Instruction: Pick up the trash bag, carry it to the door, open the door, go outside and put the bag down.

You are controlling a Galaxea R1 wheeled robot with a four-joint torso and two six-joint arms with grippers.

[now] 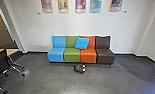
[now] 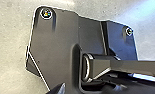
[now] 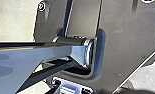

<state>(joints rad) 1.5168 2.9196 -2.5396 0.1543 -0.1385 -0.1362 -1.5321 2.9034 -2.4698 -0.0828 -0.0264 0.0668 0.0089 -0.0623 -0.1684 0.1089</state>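
Our one bag (image 1: 79,68) lies on the floor (image 1: 75,83), just on the near side of the row of four seats (image 1: 72,55). It's almost straight ahead of us and well apart, so we judge neither arm clearly nearer; its long axis seems to run left to right. We cannot tell how wide either gripper is set, or whether it holds anything. We count one cushion (image 1: 82,43), five posters (image 1: 80,5) and, far left, one brown door (image 1: 0,25).
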